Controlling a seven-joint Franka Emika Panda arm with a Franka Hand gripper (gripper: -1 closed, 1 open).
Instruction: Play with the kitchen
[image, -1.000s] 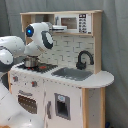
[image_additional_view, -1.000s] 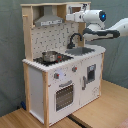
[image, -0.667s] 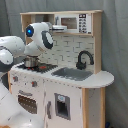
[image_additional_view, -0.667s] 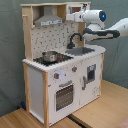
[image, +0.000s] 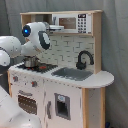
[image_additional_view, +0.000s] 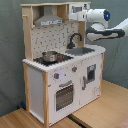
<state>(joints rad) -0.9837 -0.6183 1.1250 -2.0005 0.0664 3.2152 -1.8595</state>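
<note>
The kitchen (image: 102, 78) is a white and light-wood toy set, seen in both exterior views, with its side panel (image_additional_view: 35, 85) facing the second exterior view. It has a grey hood (image_additional_view: 48, 20), a black faucet (image: 84, 59) over the sink (image: 72, 73), a metal pot (image: 30, 62) on the stovetop and an oven (image_additional_view: 64, 95) below. My gripper (image: 56, 27) is raised to the upper shelf, right by the microwave cabinet (image: 75, 22). In the second exterior view the gripper (image_additional_view: 74, 16) touches or nearly touches the microwave's front.
A grey curtain hangs behind the kitchen. The set stands on a wooden floor (image_additional_view: 110, 107). My white arm (image_additional_view: 107, 32) stretches in from the second exterior view's right, above the counter. Part of the arm's white base (image: 10, 112) fills the first exterior view's lower left.
</note>
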